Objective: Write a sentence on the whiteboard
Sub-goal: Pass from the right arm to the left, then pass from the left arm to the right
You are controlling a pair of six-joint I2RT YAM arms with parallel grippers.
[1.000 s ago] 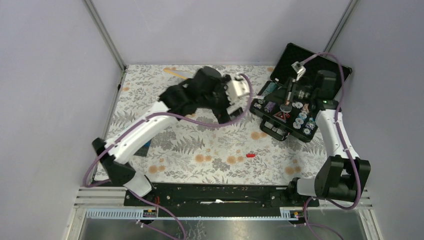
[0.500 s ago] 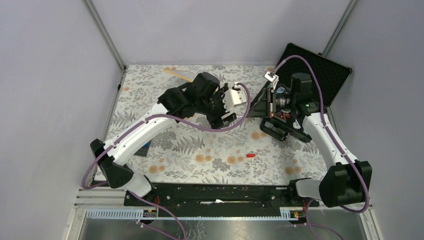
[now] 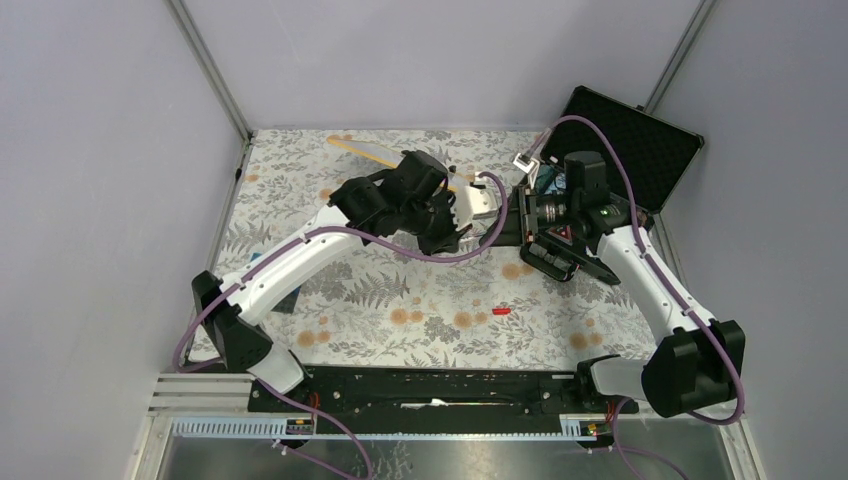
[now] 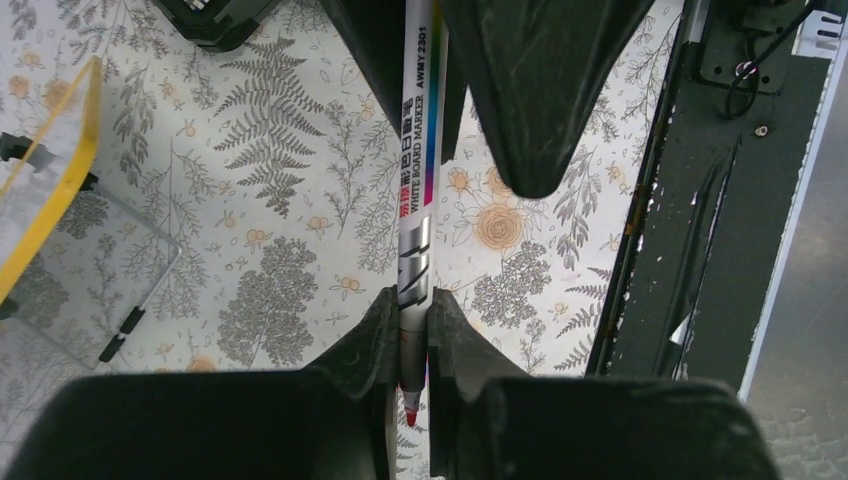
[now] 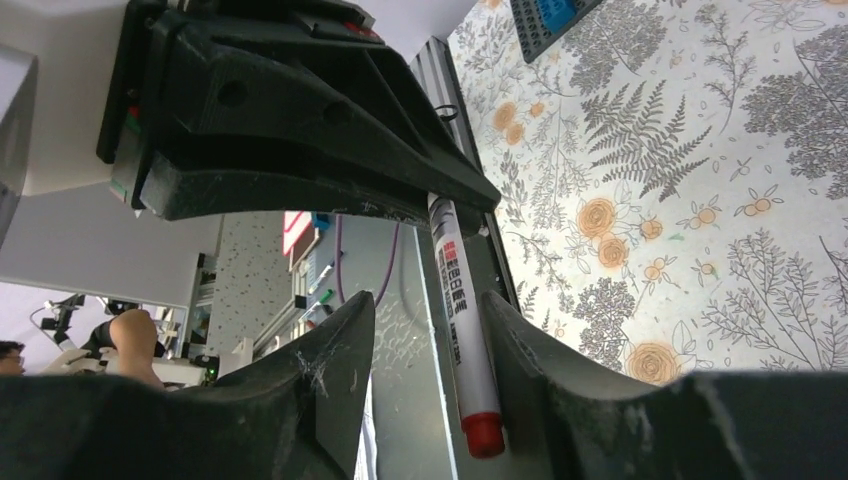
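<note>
A white whiteboard marker [image 4: 418, 170] with a bare red tip hangs above the floral cloth between both grippers. My left gripper [image 4: 412, 305] is shut on the marker's tip end. My right gripper [image 5: 428, 305] stands open around the red-plugged back end of the marker [image 5: 462, 330], which rests against its right finger. In the top view the left gripper [image 3: 476, 220] and the right gripper [image 3: 528, 212] meet mid-table, right of centre. The whiteboard [image 4: 55, 185], with its yellow rim, lies at the back left [image 3: 365, 152], partly under my left arm. The sentence is out of view.
An open black case [image 3: 640, 135] stands at the back right, with a tray of small parts [image 3: 560, 258] in front of it. A small red cap [image 3: 501, 311] lies on the cloth nearer the front. A dark blue plate [image 3: 285, 300] lies near the left arm's base.
The right arm swung left from the case, bringing the marker to the left gripper. The left gripper shut on the marker. The right gripper's jaws opened.
</note>
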